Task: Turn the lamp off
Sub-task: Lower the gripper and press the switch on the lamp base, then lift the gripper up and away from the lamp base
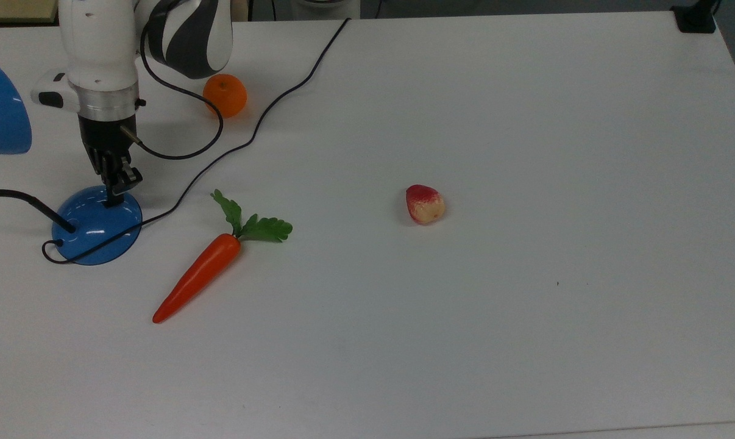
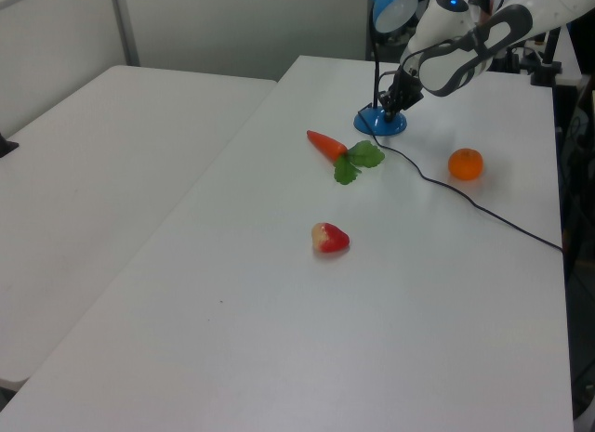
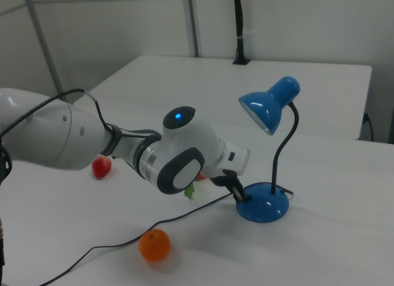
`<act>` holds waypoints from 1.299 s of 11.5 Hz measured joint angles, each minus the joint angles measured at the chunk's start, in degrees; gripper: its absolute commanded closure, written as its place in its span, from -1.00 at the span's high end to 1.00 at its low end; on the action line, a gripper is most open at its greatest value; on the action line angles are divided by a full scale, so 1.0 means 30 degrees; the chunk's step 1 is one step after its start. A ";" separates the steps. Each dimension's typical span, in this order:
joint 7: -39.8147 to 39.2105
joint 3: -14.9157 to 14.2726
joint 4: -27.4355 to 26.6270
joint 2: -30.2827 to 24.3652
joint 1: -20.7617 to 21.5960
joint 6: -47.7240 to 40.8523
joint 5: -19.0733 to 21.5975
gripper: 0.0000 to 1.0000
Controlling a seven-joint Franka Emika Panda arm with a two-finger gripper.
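Fingers (image 1: 113, 192) above white table (image 1: 526, 183)

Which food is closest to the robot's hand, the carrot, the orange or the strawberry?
The carrot, just beyond the gripper. The orange lies slightly farther; the strawberry is far off.

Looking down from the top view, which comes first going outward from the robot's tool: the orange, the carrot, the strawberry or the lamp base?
1. Lamp base: directly under the tool.
2. Carrot: down and to the top view's right.
3. Orange: up and right; nearly as close as the carrot.
4. Strawberry: far to the right.
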 measured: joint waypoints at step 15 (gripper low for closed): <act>-0.5952 -0.0326 -0.2211 -0.8432 0.2775 -1.3299 -0.0056 0.65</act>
